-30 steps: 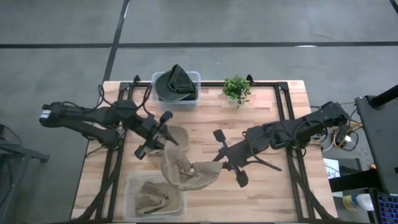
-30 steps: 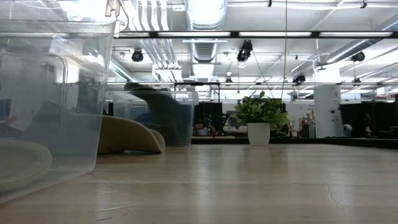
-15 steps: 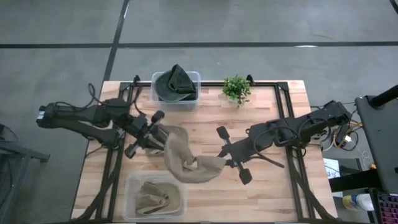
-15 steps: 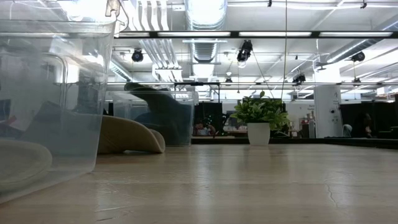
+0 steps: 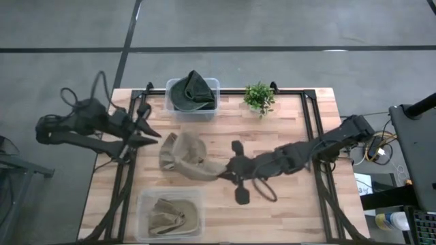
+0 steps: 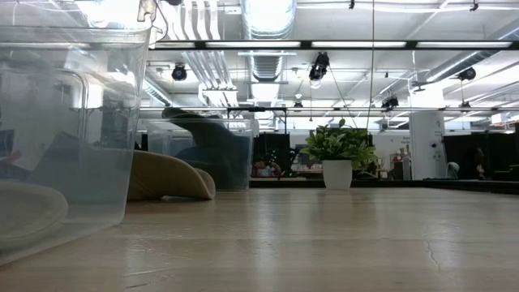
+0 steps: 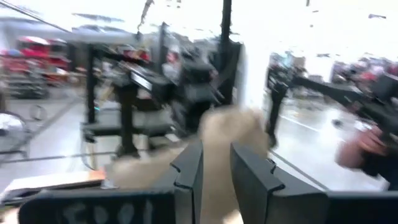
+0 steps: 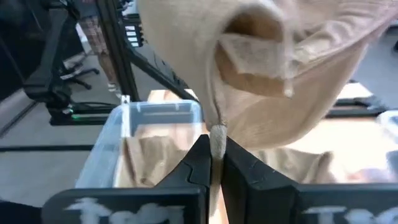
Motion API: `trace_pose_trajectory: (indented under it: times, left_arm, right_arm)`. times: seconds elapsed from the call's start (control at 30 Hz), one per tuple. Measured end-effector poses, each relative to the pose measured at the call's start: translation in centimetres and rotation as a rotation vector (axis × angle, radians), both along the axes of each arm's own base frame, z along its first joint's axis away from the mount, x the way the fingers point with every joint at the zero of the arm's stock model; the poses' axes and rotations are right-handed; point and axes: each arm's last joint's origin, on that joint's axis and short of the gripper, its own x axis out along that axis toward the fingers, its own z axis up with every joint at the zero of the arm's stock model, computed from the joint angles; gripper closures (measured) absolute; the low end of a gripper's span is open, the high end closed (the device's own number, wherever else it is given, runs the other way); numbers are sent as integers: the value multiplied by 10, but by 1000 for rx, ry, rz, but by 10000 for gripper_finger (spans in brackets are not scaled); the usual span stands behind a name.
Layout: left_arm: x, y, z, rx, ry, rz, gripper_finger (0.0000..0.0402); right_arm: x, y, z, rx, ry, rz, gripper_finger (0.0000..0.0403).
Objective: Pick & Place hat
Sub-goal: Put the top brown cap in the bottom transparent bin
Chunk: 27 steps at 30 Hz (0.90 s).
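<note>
A tan hat (image 5: 184, 153) hangs from my right gripper over the middle of the wooden table. My left gripper (image 5: 157, 136) is just clear of the hat's left end, part open and empty. At the hat's right end, my right gripper (image 5: 223, 171) is shut on its rim. The right wrist view looks into the hat's hollow (image 8: 280, 62), with a clear bin (image 8: 124, 124) beneath it. My left gripper (image 7: 216, 168) has nothing between its two fingers. It comes in about level from the table's left. My right gripper (image 8: 217, 155) pinches a thin bit of the hat's rim (image 8: 217, 138) between its fingertips. It comes from the table's right, slanting slightly down. The hat stands beyond the fingers, its opening toward them, clear of the bin below.
A clear bin (image 5: 142, 204) near the front edge holds another tan hat (image 5: 167, 214). A second bin (image 5: 214, 85) at the far edge holds a dark green hat (image 5: 192, 92). A small potted plant (image 5: 259, 97) stands to its right. The table's right half is bare wood.
My left gripper has drawn back toward the table's left edge and slightly up, narrowing but empty. My right gripper has followed toward the left and rolled. The hat has gone with it, leftward and toward the far edge.
</note>
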Motion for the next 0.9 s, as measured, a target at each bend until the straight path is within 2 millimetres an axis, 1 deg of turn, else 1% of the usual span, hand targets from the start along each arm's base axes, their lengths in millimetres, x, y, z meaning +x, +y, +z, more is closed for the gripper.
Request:
trace_pose_trajectory:
  times: [0.17,0.3,0.37,0.5,0.63,0.73,0.8,0.9]
  left_arm:
    - [-17,4,5,8,-63,96,328]
    - [-25,7,4,0,-65,178,328]
    - [-27,8,3,-1,-56,191,328]
    - [-31,8,3,-3,-54,203,328]
    - [-32,9,1,-4,-44,222,328]
    - [-34,10,1,-9,-42,250,328]
    - [-34,10,0,-13,-36,263,328]
    - [-33,10,-3,-28,3,261,328]
  right_arm:
    - [20,20,-14,44,25,-15,390]
    - [39,41,-22,7,68,-25,390]
    - [48,51,-27,-25,128,-28,390]
    - [68,69,-30,-79,207,-37,390]
    - [84,85,-25,-105,252,-27,390]
    - [93,93,-23,-105,304,-29,390]
    - [98,96,-31,-109,322,-29,390]
    - [99,96,-45,-93,354,40,390]
